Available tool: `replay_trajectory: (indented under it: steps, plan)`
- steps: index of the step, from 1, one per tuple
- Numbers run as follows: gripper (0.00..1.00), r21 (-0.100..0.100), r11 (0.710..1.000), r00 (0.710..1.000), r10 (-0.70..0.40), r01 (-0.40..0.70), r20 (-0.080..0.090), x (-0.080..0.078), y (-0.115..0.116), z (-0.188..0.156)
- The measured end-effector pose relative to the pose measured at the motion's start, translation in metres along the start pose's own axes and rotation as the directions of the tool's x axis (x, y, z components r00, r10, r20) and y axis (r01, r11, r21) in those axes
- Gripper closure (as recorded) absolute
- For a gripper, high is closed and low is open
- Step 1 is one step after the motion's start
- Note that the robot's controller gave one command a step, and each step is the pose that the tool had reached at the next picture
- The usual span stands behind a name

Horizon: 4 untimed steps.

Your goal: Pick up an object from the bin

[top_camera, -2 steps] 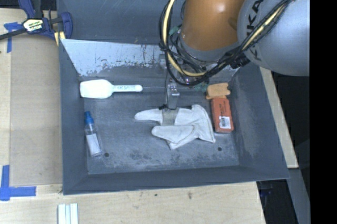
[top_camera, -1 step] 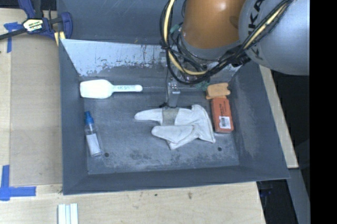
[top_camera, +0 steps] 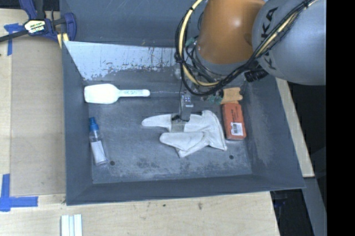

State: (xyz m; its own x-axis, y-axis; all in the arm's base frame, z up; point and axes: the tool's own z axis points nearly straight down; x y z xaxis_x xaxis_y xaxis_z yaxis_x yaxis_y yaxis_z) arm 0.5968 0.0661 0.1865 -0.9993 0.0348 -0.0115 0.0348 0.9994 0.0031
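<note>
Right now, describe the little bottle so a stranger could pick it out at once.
In the grey bin, look at the view's left, below the white scoop. The bottle lies alone: slim and clear with a blue cap, unlike the crumpled white cloth and orange block further right.

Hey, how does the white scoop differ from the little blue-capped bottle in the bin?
The white scoop is opaque white; the small bottle is clear with a blue cap. The scoop has a broad bowl and thin handle; the bottle is a slim cylinder. The scoop lies crosswise, handle toward the view's right; the bottle lies roughly at right angles, cap toward the scoop. Both lie flat in the left half of the bin.
</note>
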Motion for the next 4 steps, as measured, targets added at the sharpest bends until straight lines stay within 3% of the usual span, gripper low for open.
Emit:
replay_trajectory:
  steps: [1, 2, 3, 4]
  plan:
    - [0.00, 0.007, 1.000, 1.000, 0.018, -0.018, -0.011, 0.027, -0.007, 0.037]
    - [0.00, 0.001, 1.000, 1.000, 0.001, -0.001, -0.008, 0.026, -0.007, 0.067]
    - [0.00, 0.004, 0.994, 0.994, 0.112, -0.112, -0.010, 0.027, -0.021, 0.088]
    - [0.00, 0.005, 0.985, 0.985, 0.173, -0.173, -0.007, 0.021, -0.018, 0.100]
